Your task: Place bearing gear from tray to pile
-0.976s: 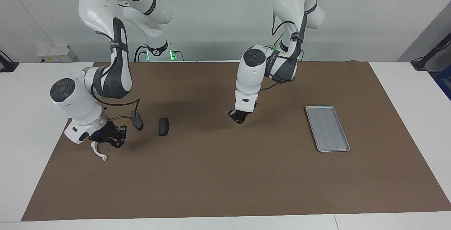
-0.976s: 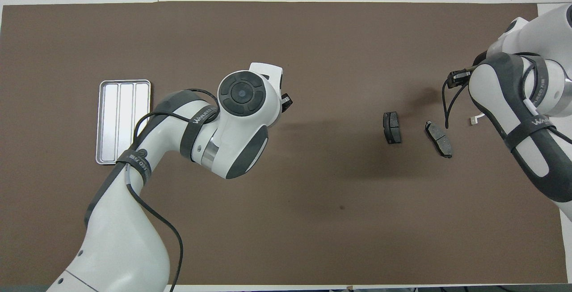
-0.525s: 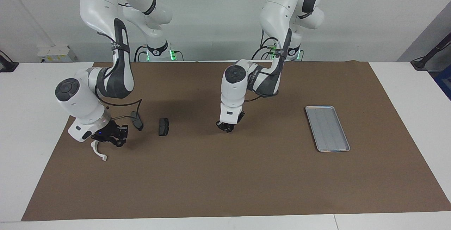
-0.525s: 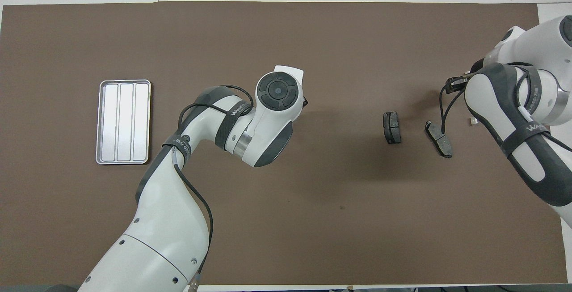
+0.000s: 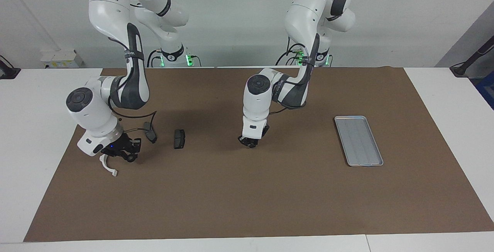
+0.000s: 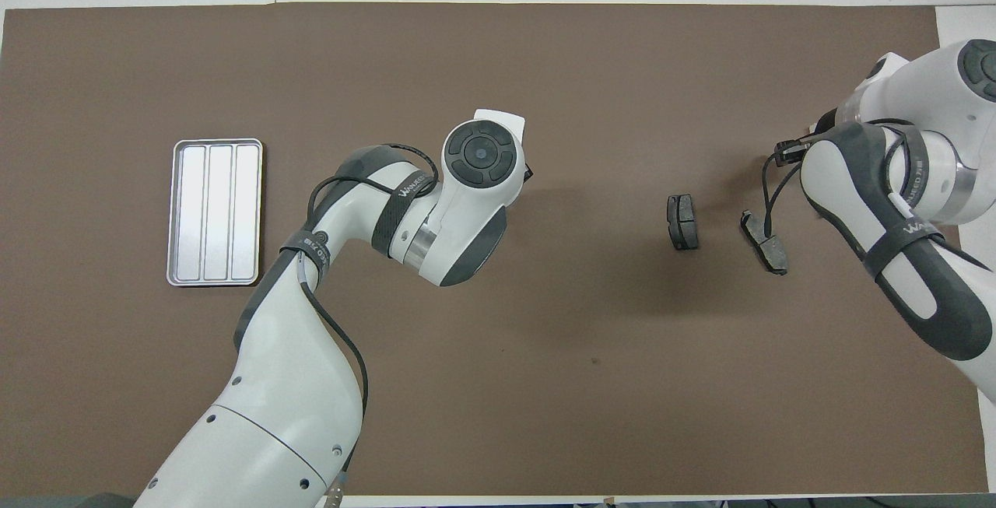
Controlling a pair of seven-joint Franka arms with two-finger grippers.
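Left gripper [image 5: 249, 143] clenched, low over brown mat midway between flat silver-grey ridged metal tray [image 5: 359, 141], which looks empty, and pile [image 5: 154, 138]; bearing gear not discernible, presumably in transit.

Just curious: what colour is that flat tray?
Silver-grey metal tray, with lengthwise ridges; clearest in the overhead view.

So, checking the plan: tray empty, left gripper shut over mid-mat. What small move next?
Probably open the left gripper about where it is, to set down its load: the tray is bare, and the brake pads lie toward the right arm's end. What it holds is hidden.
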